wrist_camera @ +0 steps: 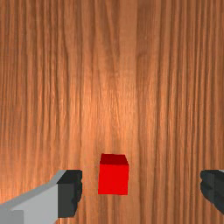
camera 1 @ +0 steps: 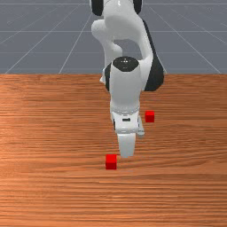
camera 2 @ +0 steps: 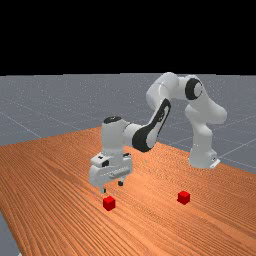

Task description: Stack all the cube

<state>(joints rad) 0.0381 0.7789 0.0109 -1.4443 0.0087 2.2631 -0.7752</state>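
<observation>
In the far view my gripper [camera 2: 112,187] hangs low over the table, fingers apart, just above and behind a red cube [camera 2: 109,203]. The same red cube [camera 1: 111,162] is in the front view, close to the left of the hand's lower end. Looking down in the wrist view, the open gripper [wrist_camera: 141,190] has the red cube [wrist_camera: 113,178] below, in line between its fingertips but closer to one, touching neither. A second red cube [camera 1: 150,116] lies to the right of the hand in the front view; in the far view that second cube [camera 2: 184,197] is nearer the arm's base.
Both cubes rest apart on the wooden table [camera 1: 48,133]. The arm's base [camera 2: 202,155] stands at the far view's right, and the arm reaches over the table from there, passing above the wood behind the second cube.
</observation>
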